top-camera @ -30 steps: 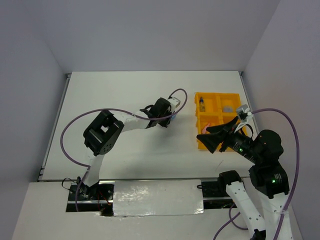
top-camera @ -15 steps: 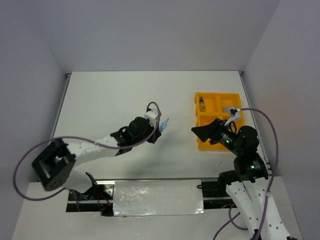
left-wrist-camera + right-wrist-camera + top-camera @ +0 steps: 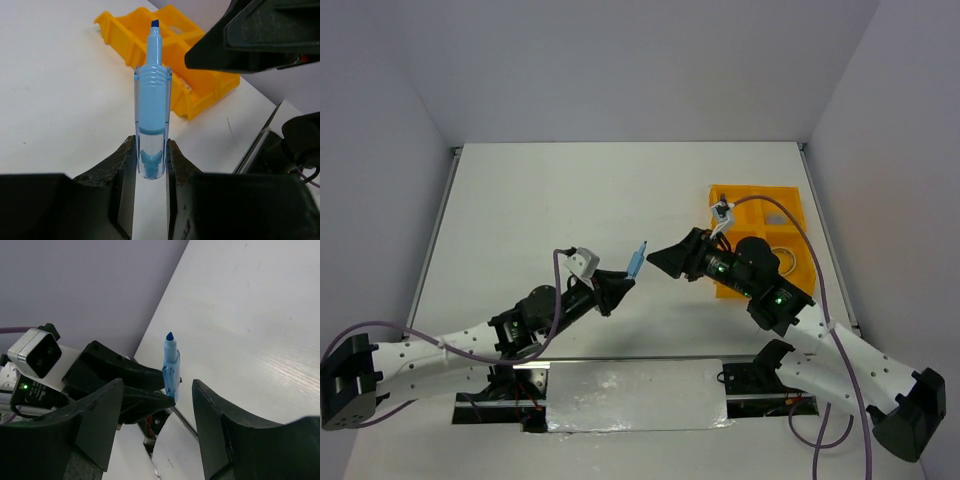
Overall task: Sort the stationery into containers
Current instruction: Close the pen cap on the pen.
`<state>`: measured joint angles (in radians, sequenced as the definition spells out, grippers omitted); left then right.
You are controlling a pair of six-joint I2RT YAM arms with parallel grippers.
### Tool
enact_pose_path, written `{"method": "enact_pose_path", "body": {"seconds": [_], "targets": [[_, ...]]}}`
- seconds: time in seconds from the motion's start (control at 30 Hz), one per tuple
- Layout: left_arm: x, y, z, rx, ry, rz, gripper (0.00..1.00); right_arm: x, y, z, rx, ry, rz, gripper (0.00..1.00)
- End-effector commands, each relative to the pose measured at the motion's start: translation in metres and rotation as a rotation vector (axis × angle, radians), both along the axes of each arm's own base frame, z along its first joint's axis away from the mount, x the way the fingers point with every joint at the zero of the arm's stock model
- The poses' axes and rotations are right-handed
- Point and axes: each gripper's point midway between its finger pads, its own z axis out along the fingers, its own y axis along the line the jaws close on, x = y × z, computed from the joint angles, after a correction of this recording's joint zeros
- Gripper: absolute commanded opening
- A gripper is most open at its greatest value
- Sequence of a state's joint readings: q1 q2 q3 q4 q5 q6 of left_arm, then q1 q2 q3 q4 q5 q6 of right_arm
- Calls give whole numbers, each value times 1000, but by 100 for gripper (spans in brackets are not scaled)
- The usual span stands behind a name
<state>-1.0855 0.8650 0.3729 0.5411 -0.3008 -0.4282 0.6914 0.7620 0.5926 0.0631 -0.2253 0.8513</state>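
left claw (image 3: 151, 150): closed tight on the butt end of a light-blue translucent plastic highlighter pen (image 3: 151, 100); one dark finger (image 3: 122, 165) pressed to each side of the barrel
left claw, top view (image 3: 618, 283): raised above the white counter (image 3: 570, 200), near the front centre, pointing toward the right arm
highlighter pen: uncapped, darker blue chisel tip facing away from the left claw; held in the air, off the counter; in the top view (image 3: 636, 262) it sits between the two claws; in the right wrist view (image 3: 171, 367) it stands tip up
right claw (image 3: 157, 384): spread wide, nothing in it; black fingers (image 3: 100, 415) on either side of the pen in its own view, not touching it
right claw, top view (image 3: 668, 262): just beside the pen tip, facing the left claw; shows in the left wrist view as a dark shape top right (image 3: 260, 35)
yellow-orange plastic tray with square compartments (image 3: 800, 215): on the counter, right side, behind the right arm, which covers much of it; a roll of tape can be made out in one compartment
tray, left wrist view (image 3: 130, 30): beyond the pen tip, well apart from the pen
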Motion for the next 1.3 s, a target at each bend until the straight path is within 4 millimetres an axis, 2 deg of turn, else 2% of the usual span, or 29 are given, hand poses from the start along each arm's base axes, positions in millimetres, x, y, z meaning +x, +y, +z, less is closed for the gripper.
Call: {"method": "enact_pose_path", "body": {"seconds": [0.0, 0.03, 0.13, 0.27, 0.47, 0.67, 0.97, 1.17, 1.27], "targets": [[6, 5, 30, -82, -33, 51, 0, 12, 14, 30, 52, -87, -49, 64], [6, 5, 30, -78, -33, 50, 0, 7, 21, 29, 44, -87, -28, 64], [3, 6, 33, -91, -33, 39, 0, 11, 30, 24, -1, -91, -35, 65], [0, 9, 35, -111, -30, 32, 0, 17, 32, 23, -21, -108, -65, 64], [-3, 12, 35, -115, -29, 31, 0, 19, 32, 30, -13, -146, -79, 48], [-4, 13, 31, -103, -29, 26, 0, 21, 42, 28, -20, -149, -60, 47], [1, 11, 23, -48, -2, 50, 0, 18, 63, 39, -17, -179, -1, 47], [-1, 10, 24, -49, -7, 36, 0, 21, 71, 35, -41, -173, 9, 46], [-1, 13, 23, -47, -3, 45, 0, 20, 73, 32, -49, -164, 8, 36]]}}
